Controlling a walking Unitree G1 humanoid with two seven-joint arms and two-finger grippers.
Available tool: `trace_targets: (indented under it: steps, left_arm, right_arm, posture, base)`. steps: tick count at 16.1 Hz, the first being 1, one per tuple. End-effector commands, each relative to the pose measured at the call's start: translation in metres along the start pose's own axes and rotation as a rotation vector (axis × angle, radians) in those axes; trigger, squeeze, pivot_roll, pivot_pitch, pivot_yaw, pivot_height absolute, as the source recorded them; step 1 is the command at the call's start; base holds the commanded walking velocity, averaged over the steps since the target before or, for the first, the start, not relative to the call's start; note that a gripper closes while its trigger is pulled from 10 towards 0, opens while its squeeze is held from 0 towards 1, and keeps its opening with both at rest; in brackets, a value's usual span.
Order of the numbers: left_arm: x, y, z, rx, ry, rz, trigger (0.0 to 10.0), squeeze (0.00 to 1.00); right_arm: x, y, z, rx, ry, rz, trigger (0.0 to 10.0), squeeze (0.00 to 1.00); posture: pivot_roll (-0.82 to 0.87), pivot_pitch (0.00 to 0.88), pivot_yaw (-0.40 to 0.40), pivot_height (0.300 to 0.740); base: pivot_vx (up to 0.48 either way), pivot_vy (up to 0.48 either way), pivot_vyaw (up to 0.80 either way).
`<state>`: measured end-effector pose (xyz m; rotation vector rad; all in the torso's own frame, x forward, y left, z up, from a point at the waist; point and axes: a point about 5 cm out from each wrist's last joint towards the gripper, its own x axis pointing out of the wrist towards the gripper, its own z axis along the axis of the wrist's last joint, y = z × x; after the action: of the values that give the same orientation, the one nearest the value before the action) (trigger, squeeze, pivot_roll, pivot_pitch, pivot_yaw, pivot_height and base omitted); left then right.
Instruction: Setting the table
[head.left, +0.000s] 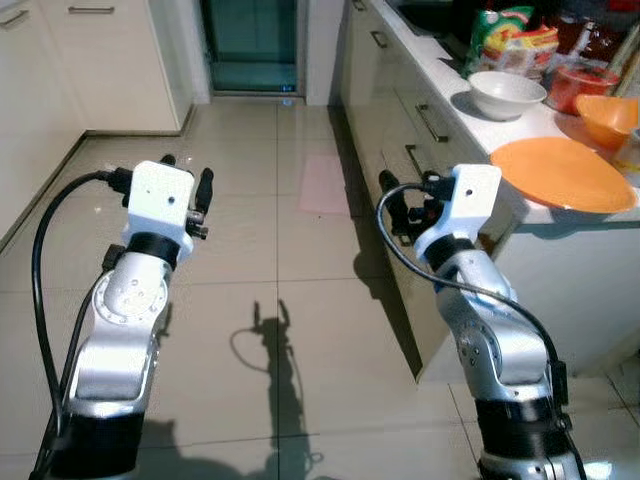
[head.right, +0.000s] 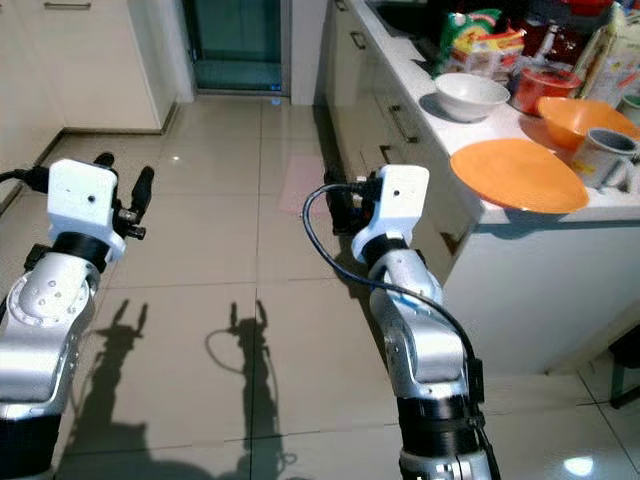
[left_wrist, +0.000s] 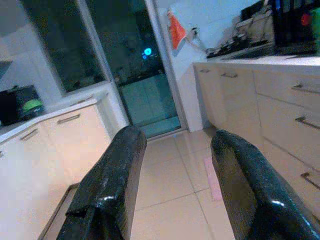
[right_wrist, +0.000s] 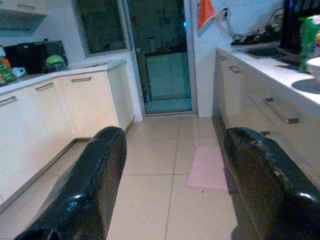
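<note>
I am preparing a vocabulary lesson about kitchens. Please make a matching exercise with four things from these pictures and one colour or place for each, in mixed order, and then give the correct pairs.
Things:
1. plate
2. bowl near the snack bags
3. mat
4. left gripper

Colours or places:
A. white
B. pink, on the floor
C. orange, at the counter edge
D. held open above the floor tiles

Pairs: 1-C, 2-A, 3-B, 4-D

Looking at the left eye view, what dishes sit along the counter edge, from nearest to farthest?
Flat orange plate → orange bowl → white bowl, all resting on the white counter.
</note>
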<state>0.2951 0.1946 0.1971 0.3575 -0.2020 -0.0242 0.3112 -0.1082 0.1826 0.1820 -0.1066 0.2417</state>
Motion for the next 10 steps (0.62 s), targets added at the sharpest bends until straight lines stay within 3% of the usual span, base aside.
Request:
trace_targets:
  steps: [1, 10]
  left_arm:
    - [0.0013, -0.0028, 0.0038, -0.01, -0.019, -0.018, 10.0, 0.0]
    - [0.0016, -0.0023, 0.005, -0.012, -0.03, -0.024, 10.0, 0.0]
  right_arm:
    - [0.0008, -0.0027, 0.0023, -0.004, 0.002, -0.005, 10.0, 0.0]
    - [-0.001, -0.0024, -0.0007, -0.016, 0.017, 0.005, 10.0, 0.0]
  posture:
    - [0.05, 0.0, -0.04, 0.74]
    - [0.05, 0.0, -0.043, 0.74]
  base:
    - [0.304, 0.0, -0.7]
    - [0.32, 0.0, -0.69]
